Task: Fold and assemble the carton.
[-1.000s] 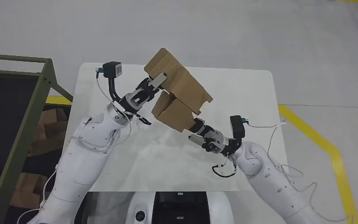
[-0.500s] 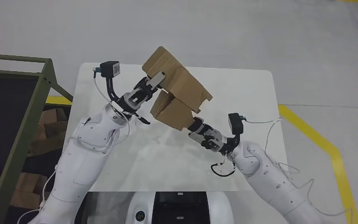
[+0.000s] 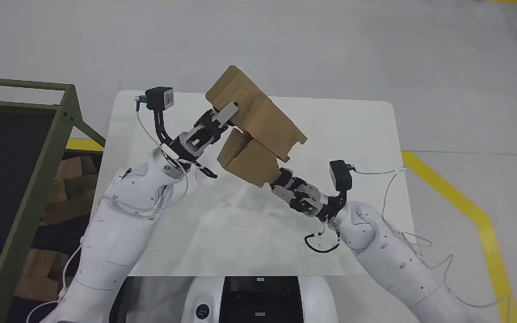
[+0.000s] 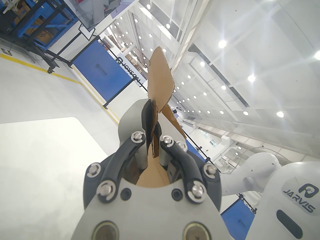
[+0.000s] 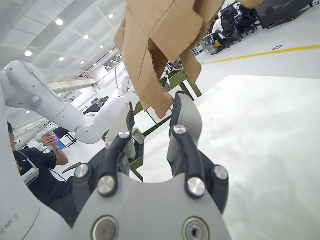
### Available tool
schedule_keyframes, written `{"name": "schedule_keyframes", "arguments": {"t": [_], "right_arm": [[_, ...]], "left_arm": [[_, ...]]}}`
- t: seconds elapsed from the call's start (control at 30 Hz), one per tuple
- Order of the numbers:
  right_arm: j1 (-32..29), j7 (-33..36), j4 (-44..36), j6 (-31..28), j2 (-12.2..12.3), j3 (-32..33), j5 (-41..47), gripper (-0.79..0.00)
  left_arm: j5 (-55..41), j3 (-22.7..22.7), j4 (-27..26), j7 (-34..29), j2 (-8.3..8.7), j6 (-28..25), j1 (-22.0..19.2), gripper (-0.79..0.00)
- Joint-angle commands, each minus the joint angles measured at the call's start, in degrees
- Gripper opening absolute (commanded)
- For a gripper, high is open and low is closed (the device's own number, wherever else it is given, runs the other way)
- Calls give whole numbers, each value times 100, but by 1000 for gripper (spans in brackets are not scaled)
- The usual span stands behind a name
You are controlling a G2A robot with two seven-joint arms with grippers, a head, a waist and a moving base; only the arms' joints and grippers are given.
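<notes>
The carton [image 3: 254,129] hangs above the surface [image 3: 363,145], one flap pinched by the left end effector [image 3: 229,111], while the right end effector [image 3: 279,179], fingers spread, is now a little closer to its lower corner than a second ago

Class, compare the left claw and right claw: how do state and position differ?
The left claw is shut on the carton; the right claw is open, a carton corner between its fingers. The left claw is at the carton's side, the right claw at its near corner. Both point at the carton.
</notes>
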Motion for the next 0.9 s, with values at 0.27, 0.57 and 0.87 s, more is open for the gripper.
{"name": "schedule_keyframes", "arguments": {"t": [0.27,0.57,0.87], "right_arm": [[-12,-52,-19,0,47,43,-40,-668],[-47,-95,-111,0,98,123,-78,-727],[-129,-234,-179,0,153,220,-51,-785]], "left_arm": [[4,-15,82,9,-22,8,-20,-785],[85,-2,184,-95,-36,-1,-78,-785],[126,-33,293,-246,-38,-82,-110,-785]]}}
